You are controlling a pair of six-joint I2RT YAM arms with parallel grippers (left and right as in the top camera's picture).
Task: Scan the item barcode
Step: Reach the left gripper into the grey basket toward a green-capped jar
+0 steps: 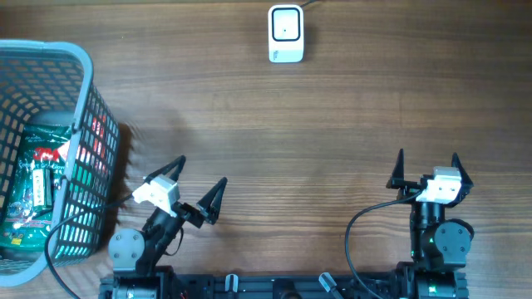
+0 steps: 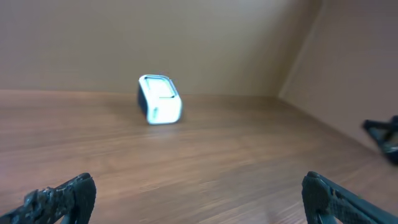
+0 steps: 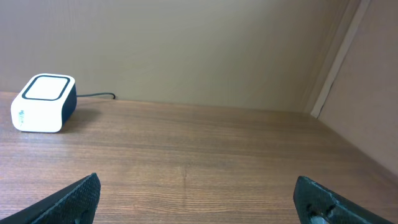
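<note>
The white barcode scanner stands at the far middle of the wooden table; it also shows in the left wrist view and the right wrist view. The item, a green packet, lies inside the grey-blue basket at the left. My left gripper is open beside the basket, angled toward the scanner, and nothing sits between its fingers. At the near right my right gripper is open too, with only bare wood between its fingers.
Something red shows through the basket's mesh wall. A cable runs from the scanner toward the back wall. A dark part of the right arm shows at the right edge of the left wrist view.
</note>
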